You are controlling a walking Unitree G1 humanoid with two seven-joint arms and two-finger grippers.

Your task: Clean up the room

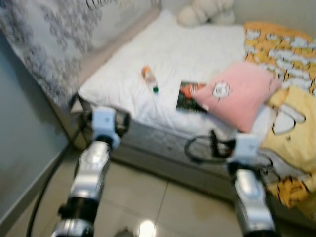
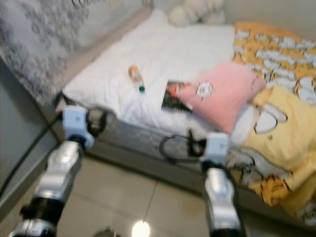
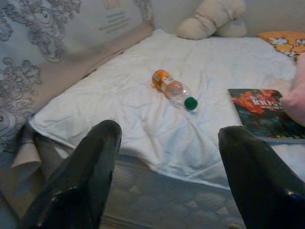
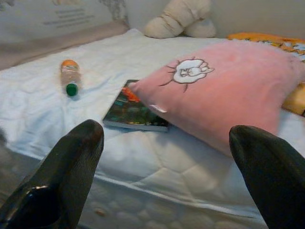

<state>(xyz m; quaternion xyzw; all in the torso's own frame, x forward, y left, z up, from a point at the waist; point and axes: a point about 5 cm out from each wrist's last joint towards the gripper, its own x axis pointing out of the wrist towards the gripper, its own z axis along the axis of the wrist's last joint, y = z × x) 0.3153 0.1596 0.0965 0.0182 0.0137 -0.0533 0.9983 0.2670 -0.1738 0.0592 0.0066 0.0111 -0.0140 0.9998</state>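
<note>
A plastic bottle (image 1: pixel 149 79) with an orange label and green cap lies on the white bed (image 1: pixel 163 54). To its right a book (image 1: pixel 188 97) lies flat, partly under a pink pillow (image 1: pixel 237 94). My left gripper (image 3: pixel 167 176) is held before the bed's near edge, open, facing the bottle (image 3: pixel 174 89). My right gripper (image 4: pixel 167 176) is open too, facing the book (image 4: pixel 136 109) and pink pillow (image 4: pixel 224 86). Both arms (image 1: pixel 94 163) reach forward over the floor.
A cream plush toy (image 1: pixel 205 11) sits at the head of the bed. A yellow patterned blanket (image 1: pixel 286 54) and yellow cloth (image 1: pixel 291 133) cover the right side, hanging over the edge. A patterned grey curtain (image 1: pixel 44 44) hangs on the left. Tiled floor (image 1: pixel 143 197) lies below.
</note>
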